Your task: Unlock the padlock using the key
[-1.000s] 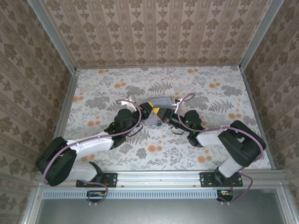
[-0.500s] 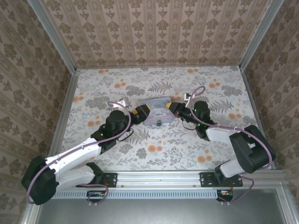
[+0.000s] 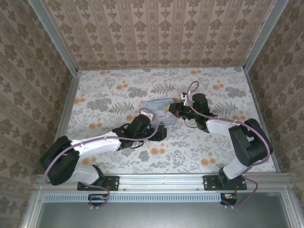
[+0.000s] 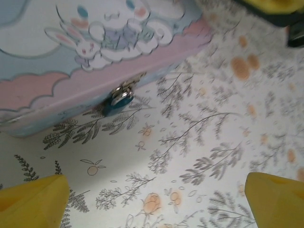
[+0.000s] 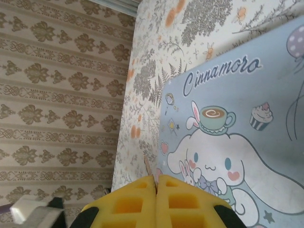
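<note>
Left end effector (image 4: pixel 154 209) spread wide, low over the worktop (image 4: pixel 213 118), facing the padlock (image 4: pixel 121 99) that hangs on the front latch of the pastel-blue box (image 4: pixel 57 52); right end effector (image 5: pixel 156 183) pressed together above the box lid, pinching the thin key (image 5: pixel 147 165).

Floral-patterned tabletop (image 4: pixel 199 156) lies bare on the near-edge side of the small teal metal padlock (image 4: pixel 119 99); pastel-blue cartoon-printed box (image 4: pixel 57 71) blocks directly behind it.
</note>
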Tool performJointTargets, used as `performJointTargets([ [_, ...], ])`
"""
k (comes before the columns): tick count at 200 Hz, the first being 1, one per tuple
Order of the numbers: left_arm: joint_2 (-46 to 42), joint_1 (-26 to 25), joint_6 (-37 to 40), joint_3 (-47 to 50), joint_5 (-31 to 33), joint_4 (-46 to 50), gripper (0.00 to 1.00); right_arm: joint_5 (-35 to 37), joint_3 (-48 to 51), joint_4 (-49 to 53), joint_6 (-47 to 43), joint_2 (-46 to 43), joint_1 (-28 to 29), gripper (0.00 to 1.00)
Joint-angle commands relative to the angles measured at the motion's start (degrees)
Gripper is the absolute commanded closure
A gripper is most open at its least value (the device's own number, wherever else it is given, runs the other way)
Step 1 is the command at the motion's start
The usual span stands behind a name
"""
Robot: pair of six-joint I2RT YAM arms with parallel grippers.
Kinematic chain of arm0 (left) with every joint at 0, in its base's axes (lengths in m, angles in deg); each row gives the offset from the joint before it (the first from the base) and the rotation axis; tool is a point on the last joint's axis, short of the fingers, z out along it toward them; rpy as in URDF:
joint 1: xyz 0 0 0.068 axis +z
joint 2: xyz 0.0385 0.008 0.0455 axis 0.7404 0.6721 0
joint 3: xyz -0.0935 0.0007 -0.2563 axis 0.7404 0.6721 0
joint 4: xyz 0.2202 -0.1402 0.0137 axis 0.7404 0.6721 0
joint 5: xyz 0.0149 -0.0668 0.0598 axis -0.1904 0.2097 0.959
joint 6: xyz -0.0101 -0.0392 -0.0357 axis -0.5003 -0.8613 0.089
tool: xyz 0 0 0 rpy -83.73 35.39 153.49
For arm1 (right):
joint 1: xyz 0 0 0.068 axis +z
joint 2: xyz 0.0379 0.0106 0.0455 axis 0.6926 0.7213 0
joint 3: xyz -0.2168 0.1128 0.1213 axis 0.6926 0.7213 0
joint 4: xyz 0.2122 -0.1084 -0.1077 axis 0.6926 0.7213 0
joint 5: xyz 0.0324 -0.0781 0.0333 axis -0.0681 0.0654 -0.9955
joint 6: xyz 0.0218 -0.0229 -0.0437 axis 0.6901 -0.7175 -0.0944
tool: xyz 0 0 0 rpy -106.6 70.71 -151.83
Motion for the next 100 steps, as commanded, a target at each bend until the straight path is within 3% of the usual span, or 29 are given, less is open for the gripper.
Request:
performJointTargets([
  [1,4.14,-0.14,2.79,-1.14,-1.08,-5.07,0.04,-2.49,-1.4,0.16,-1.76,1.02,-0.32,1.0],
  [57,14.46,0.72,2.57,-1.45,-4.42,-16.31,0.07,-2.31,-2.27,1.04,-2.57,3.03,-0.47,1.0],
  [100,20.43,1.7,3.3,-1.08,-3.19,-25.22,0.09,-2.12,-1.77,1.0,-2.29,4.18,-1.04,1.0],
])
